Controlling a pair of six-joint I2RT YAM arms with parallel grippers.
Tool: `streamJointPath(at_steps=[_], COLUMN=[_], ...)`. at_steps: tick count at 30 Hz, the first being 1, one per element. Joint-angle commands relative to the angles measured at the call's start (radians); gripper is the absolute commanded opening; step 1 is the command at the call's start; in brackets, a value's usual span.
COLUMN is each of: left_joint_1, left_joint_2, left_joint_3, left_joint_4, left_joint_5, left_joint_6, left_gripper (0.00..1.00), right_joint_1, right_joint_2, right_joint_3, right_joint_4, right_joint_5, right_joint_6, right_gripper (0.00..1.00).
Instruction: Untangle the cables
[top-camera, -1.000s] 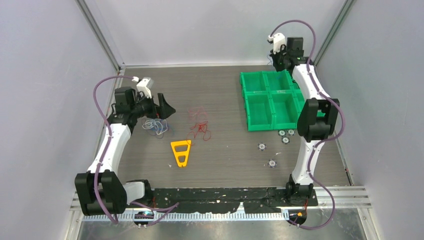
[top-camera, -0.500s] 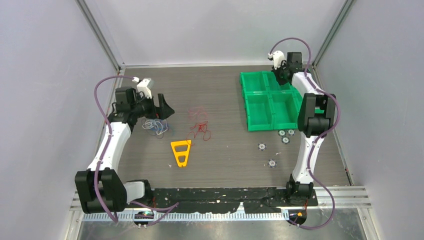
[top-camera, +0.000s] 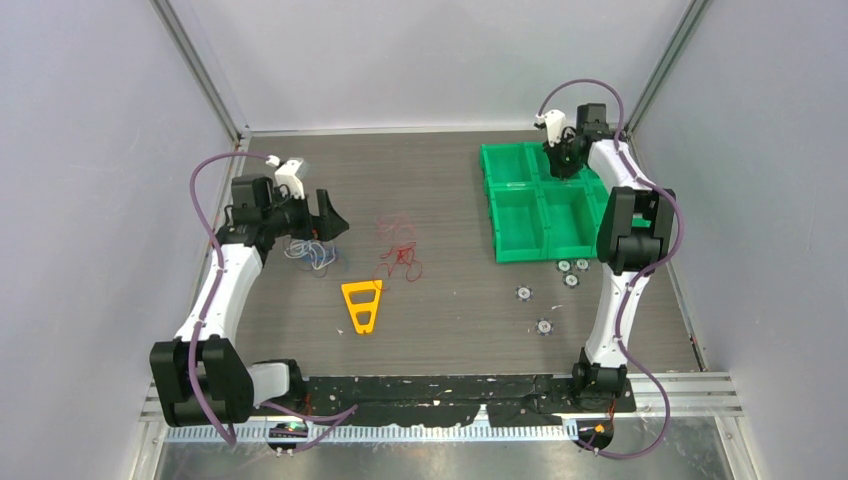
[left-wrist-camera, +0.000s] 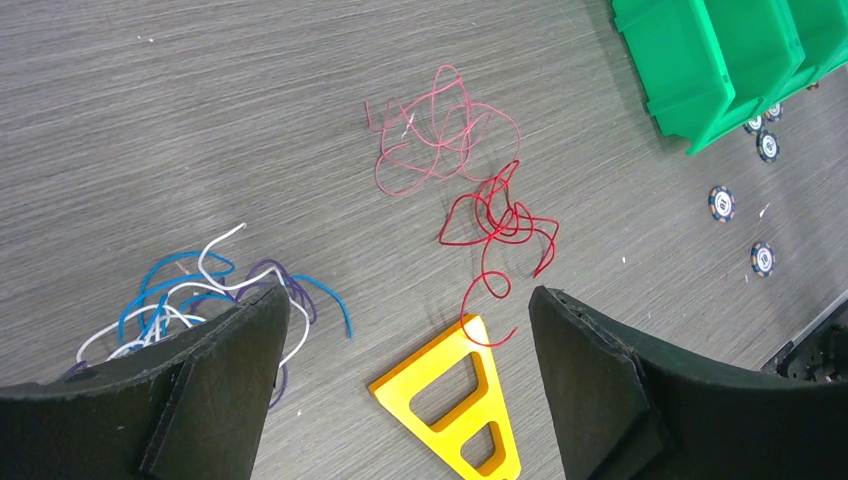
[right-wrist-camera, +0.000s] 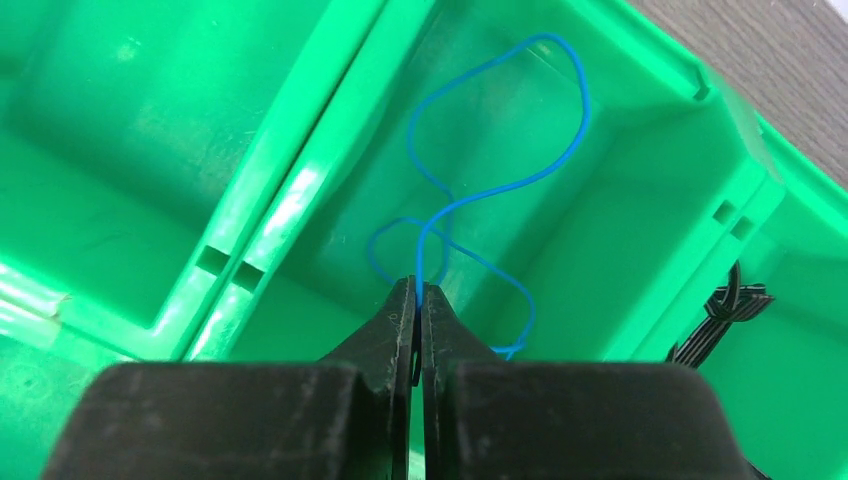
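Observation:
My right gripper (right-wrist-camera: 419, 288) is shut on a thin blue cable (right-wrist-camera: 470, 190) and holds it inside a far compartment of the green bin (top-camera: 540, 200); the cable's loops hang into that compartment. My left gripper (left-wrist-camera: 410, 330) is open and empty, above the table. A tangle of blue, white and purple cables (left-wrist-camera: 200, 290) lies by its left finger, also in the top view (top-camera: 310, 252). A pink cable (left-wrist-camera: 440, 140) and a red cable (left-wrist-camera: 495, 235) lie loosely together at mid-table, also in the top view (top-camera: 398, 245).
A yellow triangular plate (top-camera: 362, 304) lies near the red cable's end, also in the left wrist view (left-wrist-camera: 455, 405). Several small round discs (top-camera: 545, 290) lie in front of the green bin. A black cable bundle (right-wrist-camera: 722, 320) shows in a neighbouring compartment.
My right gripper has come down and forward from above the bin's far edge into the far compartment. The left arm has hardly moved.

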Motion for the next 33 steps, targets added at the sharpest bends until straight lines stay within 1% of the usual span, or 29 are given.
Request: streamJointPath(at_steps=[1,3,5,6,7,9,12,15,18,21,22,23,24,25,26,27,29,33], left_joint_1=[-0.003,-0.003,-0.003,-0.003,-0.003,-0.003,-0.003,-0.003,-0.002,0.003,0.005,0.008,0.012,0.016,0.020,0.025,0.039,0.070], left_joint_2=[-0.015,-0.016,-0.018,-0.021,-0.021,-0.022,-0.030,-0.045,-0.053,-0.059,-0.063,-0.068,-0.074,-0.081,-0.090,-0.099,-0.118,-0.143], left_joint_3=[0.037,0.037,0.038,0.040,0.042,0.048,0.046,0.031,0.014,0.002,-0.003,-0.006,-0.007,-0.010,-0.011,-0.012,-0.023,-0.050], left_joint_4=[-0.006,-0.008,-0.010,-0.013,-0.018,-0.029,-0.035,-0.024,-0.018,-0.014,-0.011,-0.008,-0.010,-0.014,-0.022,-0.033,-0.044,-0.053], left_joint_5=[-0.011,-0.014,-0.019,-0.019,-0.021,-0.020,-0.017,-0.010,-0.003,0.005,0.012,0.017,0.023,0.027,0.027,0.026,0.023,0.028], left_joint_6=[0.020,0.021,0.021,0.024,0.028,0.038,0.039,0.039,0.033,0.008,-0.004,-0.013,-0.019,-0.022,-0.020,-0.016,-0.015,-0.042], left_gripper=[0.92,0.94,0.97,0.98,0.98,0.99,0.98,0.99,0.99,0.99,0.99,0.99,0.99,0.99,0.99,0.99,0.99,1.00], right_joint_1=[-0.005,-0.005,-0.004,-0.005,-0.007,-0.011,-0.012,-0.009,0.048,0.169,0.238,0.271,0.341,0.409,0.441,0.504,0.585,0.716], right_joint_2=[0.001,0.025,0.047,0.050,0.047,0.017,-0.068,-0.153,-0.245,-0.290,-0.303,-0.306,-0.305,-0.301,-0.291,-0.282,-0.269,-0.194], right_joint_3=[0.090,0.123,0.171,0.203,0.214,0.232,0.238,0.230,0.203,0.127,0.106,0.072,0.059,0.039,0.032,0.017,-0.014,-0.031], right_joint_4=[-0.093,-0.120,-0.151,-0.162,-0.178,-0.184,-0.187,-0.194,-0.214,-0.230,-0.229,-0.227,-0.223,-0.222,-0.221,-0.214,-0.180,-0.148], right_joint_5=[-0.042,-0.035,-0.011,-0.008,-0.008,-0.027,-0.060,-0.149,-0.205,-0.217,-0.215,-0.213,-0.210,-0.207,-0.202,-0.200,-0.195,-0.183], right_joint_6=[-0.024,-0.020,0.001,0.012,0.018,0.037,0.069,0.126,0.177,0.231,0.239,0.249,0.251,0.249,0.236,0.227,0.204,0.164], right_gripper=[0.05,0.18,0.48,0.53,0.61,0.69,0.72,0.78,0.84,0.87,0.89,0.89,0.91,0.92,0.93,0.95,0.98,0.98])
